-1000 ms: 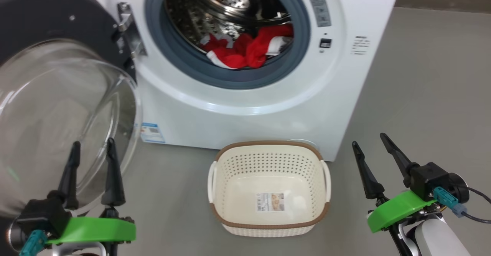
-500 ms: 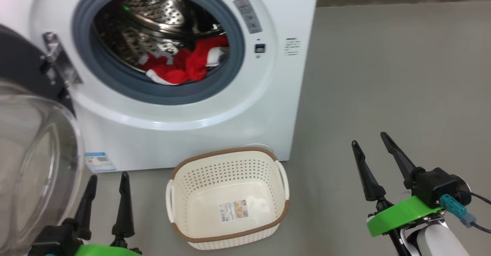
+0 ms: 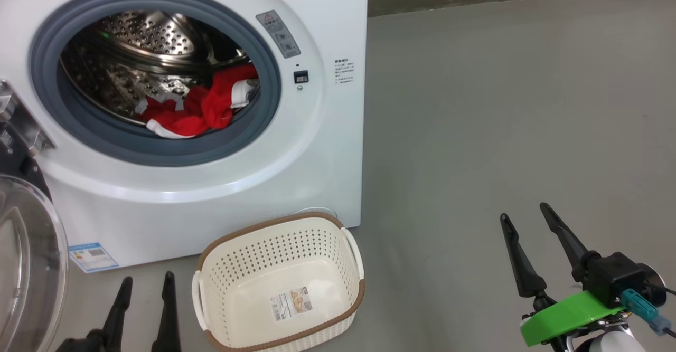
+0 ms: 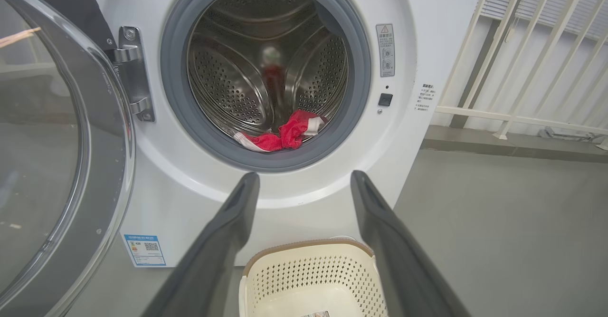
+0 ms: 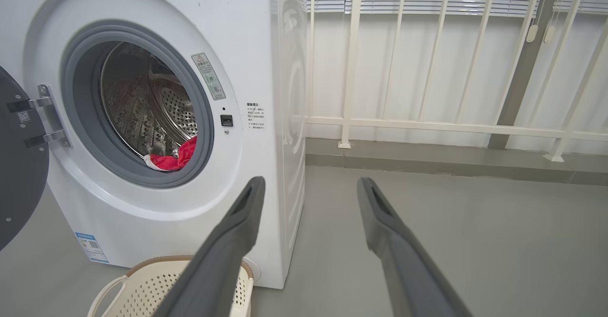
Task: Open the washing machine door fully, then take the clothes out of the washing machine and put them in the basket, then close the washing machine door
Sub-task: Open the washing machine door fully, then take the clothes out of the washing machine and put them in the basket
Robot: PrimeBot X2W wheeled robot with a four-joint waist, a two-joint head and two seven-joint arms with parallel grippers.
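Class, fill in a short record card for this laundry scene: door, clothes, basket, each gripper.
door: swung open, left of the washing machine
clothes: red, in the drum near its front
basket: on the floor before the machine, no clothes in it
left gripper: open, holding nothing
right gripper: open, holding nothing

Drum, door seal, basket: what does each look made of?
Drum: bright perforated metal, probably stainless steel, since it throws mirror-like reflections.
Door seal: matte grey ring with no glare, which looks like rubber.
Basket: cream moulded plastic with a slight sheen, regular punched holes, and brown woven-look trim that is likely plastic too.
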